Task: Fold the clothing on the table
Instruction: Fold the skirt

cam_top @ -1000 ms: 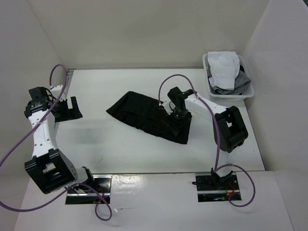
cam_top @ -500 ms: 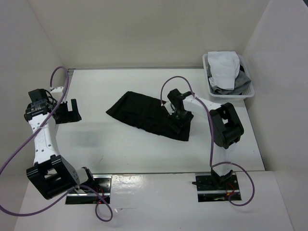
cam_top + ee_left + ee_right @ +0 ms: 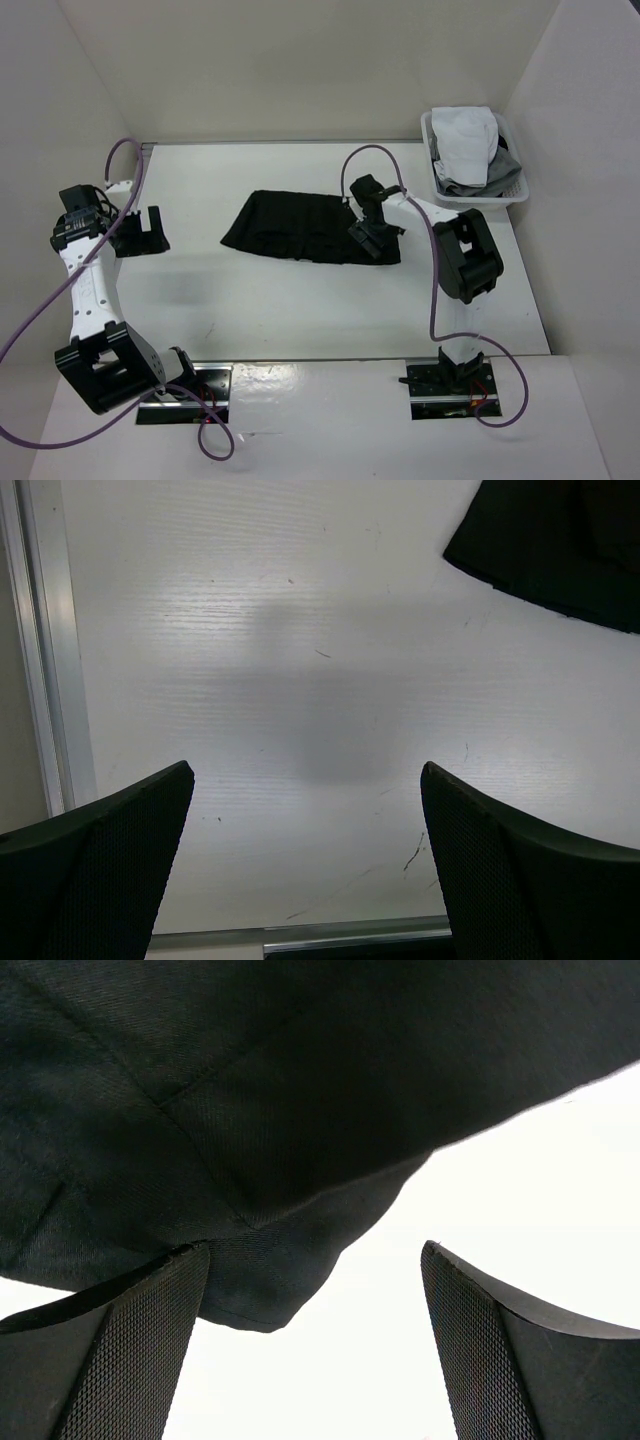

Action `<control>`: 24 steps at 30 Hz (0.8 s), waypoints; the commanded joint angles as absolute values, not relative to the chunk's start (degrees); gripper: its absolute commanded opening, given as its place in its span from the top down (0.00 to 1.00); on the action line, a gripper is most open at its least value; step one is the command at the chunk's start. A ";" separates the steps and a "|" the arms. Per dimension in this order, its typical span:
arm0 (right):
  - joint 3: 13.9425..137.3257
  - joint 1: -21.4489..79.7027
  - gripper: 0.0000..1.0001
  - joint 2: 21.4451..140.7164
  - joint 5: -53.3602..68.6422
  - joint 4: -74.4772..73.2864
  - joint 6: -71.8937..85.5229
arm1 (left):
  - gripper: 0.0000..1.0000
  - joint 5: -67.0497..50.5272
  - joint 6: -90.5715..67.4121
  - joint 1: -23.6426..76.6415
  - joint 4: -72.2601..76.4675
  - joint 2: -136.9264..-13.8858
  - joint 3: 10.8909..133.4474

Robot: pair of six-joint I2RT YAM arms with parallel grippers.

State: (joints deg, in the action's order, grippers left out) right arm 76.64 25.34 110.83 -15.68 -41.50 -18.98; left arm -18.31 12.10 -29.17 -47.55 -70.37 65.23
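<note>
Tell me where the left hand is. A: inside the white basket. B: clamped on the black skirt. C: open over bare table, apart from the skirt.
C: the left hand hangs open above bare table, and the black skirt lies off to its right, untouched by it.

Top view: bright, even overhead light, sharp all over. White table (image 3: 290, 300) nearly washed out. Black skirt (image 3: 290, 228) reads as a flat dark patch, pleats barely showing. Faint soft shadow just near-side of the left gripper (image 3: 140, 232). Left wrist view: broad soft grey shadow on the tabletop ahead of the fingers (image 3: 110, 870), pale sheen beyond it. Right wrist view: table beside the right gripper (image 3: 315, 1250) blown out pure white, skirt underexposed, weave still sharp.
</note>
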 commanded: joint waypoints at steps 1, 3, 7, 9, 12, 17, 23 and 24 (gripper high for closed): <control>79.54 24.96 0.10 112.14 -20.91 -35.17 -18.98 | 0.00 -20.48 14.23 -29.53 -47.37 -70.58 64.60; 80.24 24.96 0.10 112.15 -22.93 -33.76 -18.98 | 0.00 -21.18 14.76 -29.53 -47.37 -70.58 64.60; 81.56 24.96 0.10 113.29 -25.75 -31.12 -18.98 | 0.00 -23.02 15.38 -29.53 -47.99 -70.58 64.60; 82.18 24.96 0.10 113.82 -28.38 -29.45 -19.77 | 0.00 -23.55 15.91 -29.53 -48.51 -71.10 64.60; 82.79 24.96 0.10 113.82 -30.49 -26.98 -19.78 | 0.00 -24.78 17.05 -29.53 -49.04 -71.10 64.60; 88.31 24.96 0.10 113.82 -31.29 -26.62 -19.78 | 0.00 -26.89 18.28 -29.53 -49.57 -71.63 64.60; 91.32 24.96 0.09 105.31 -22.08 -33.91 -18.72 | 0.00 -29.34 19.60 -25.94 -50.19 -74.87 66.35; 90.80 24.96 0.09 101.64 -20.67 -34.80 -18.72 | 0.00 -30.05 19.60 -25.41 -49.40 -75.84 67.14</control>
State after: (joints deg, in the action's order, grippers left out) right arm 88.64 25.23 110.89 -25.15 -31.66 -19.35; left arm -25.69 17.76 -27.31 -49.67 -73.47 65.25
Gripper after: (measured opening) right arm 0.910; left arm 1.001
